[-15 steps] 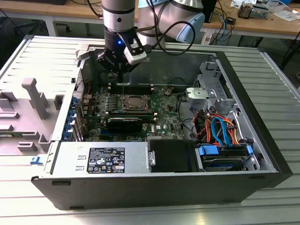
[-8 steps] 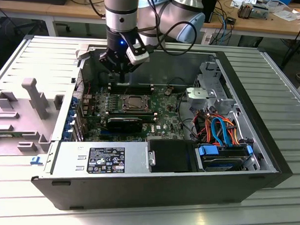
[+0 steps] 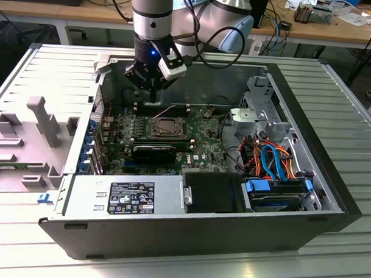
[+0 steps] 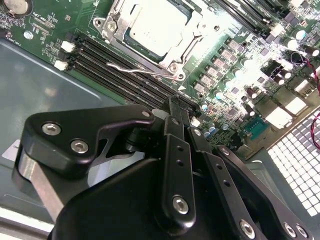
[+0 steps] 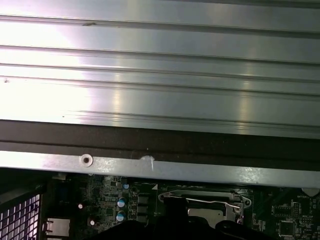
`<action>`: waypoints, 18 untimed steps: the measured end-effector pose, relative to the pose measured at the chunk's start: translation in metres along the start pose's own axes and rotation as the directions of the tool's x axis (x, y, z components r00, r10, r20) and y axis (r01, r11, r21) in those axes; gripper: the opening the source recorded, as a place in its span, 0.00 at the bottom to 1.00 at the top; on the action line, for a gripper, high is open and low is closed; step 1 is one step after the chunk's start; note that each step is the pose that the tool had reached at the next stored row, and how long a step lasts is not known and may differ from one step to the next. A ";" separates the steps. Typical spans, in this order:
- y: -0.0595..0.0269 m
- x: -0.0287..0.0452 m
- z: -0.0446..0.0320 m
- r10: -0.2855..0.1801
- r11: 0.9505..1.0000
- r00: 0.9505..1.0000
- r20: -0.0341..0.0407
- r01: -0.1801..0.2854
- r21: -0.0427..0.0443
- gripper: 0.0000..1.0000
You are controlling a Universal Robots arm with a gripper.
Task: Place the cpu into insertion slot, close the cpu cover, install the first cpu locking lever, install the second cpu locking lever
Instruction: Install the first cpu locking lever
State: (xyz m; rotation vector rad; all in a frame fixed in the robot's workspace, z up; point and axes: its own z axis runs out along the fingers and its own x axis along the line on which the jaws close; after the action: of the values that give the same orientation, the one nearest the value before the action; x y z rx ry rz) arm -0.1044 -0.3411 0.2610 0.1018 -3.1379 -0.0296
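Observation:
The cpu (image 4: 156,22) lies flat in the insertion slot (image 4: 173,66), its silver top showing through the window of the cpu cover (image 4: 192,27), which lies down over it. A thin wire locking lever (image 4: 131,69) runs along the socket's side by the memory slots, and it is also seen in the first wrist view as the lever (image 5: 212,202). My gripper (image 3: 151,100) hangs above the board just behind the socket (image 3: 167,127), apart from it. In the second wrist view the gripper (image 4: 173,102) is shut with nothing between its fingers.
Long black memory slots (image 4: 115,62) lie beside the socket. A black expansion card (image 3: 154,153) sits in front of it, and a power supply (image 3: 125,198) fills the case's front. Coloured cables (image 3: 270,160) and a drive cage (image 3: 253,117) are at the exterior view's right. A grey fixture (image 3: 43,119) stands outside the case.

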 end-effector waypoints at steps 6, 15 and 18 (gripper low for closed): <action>0.0000 -0.0006 0.0010 0.000 1.000 1.000 0.000 0.000 0.000 0.11; -0.0001 -0.0009 0.0049 0.000 1.000 1.000 0.000 0.000 0.000 0.11; -0.0002 -0.0010 0.0063 0.000 1.000 1.000 0.000 0.000 0.000 0.11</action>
State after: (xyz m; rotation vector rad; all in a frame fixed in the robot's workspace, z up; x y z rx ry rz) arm -0.1035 -0.3411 0.2547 0.1019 -3.1378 -0.0295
